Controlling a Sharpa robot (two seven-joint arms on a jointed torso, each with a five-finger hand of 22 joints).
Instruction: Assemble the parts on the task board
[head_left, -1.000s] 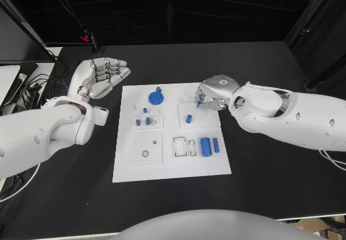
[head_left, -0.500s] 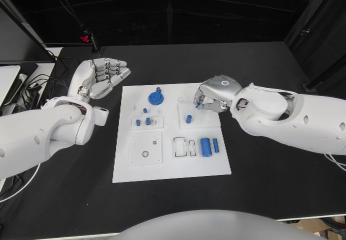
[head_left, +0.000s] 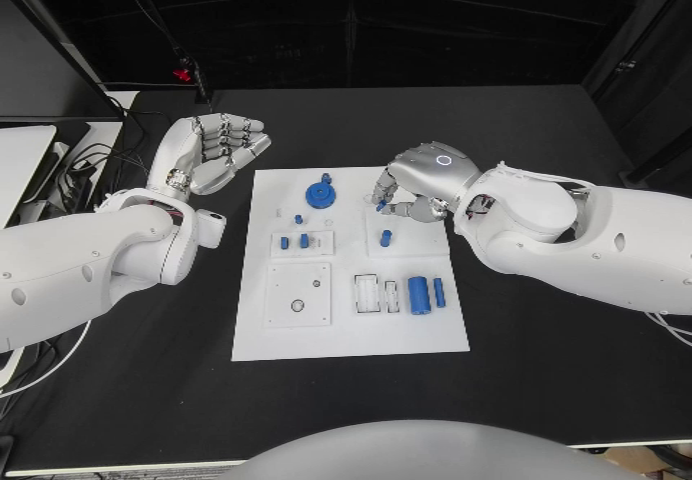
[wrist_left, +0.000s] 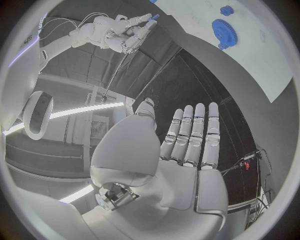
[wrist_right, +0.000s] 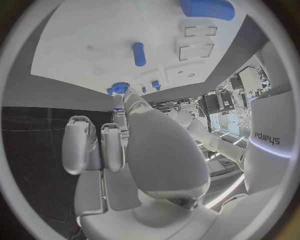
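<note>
One blue peg, long axis front-to-back

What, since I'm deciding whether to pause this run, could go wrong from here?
1. The right robot hand seems to pinch the small blue part only at its fingertips, so the part could slip and drop onto the task board.
2. That hand hangs close to the blue peg and might knock it when lowering.
3. The left robot hand is off the board, open, so pushing may shift the board.
</note>
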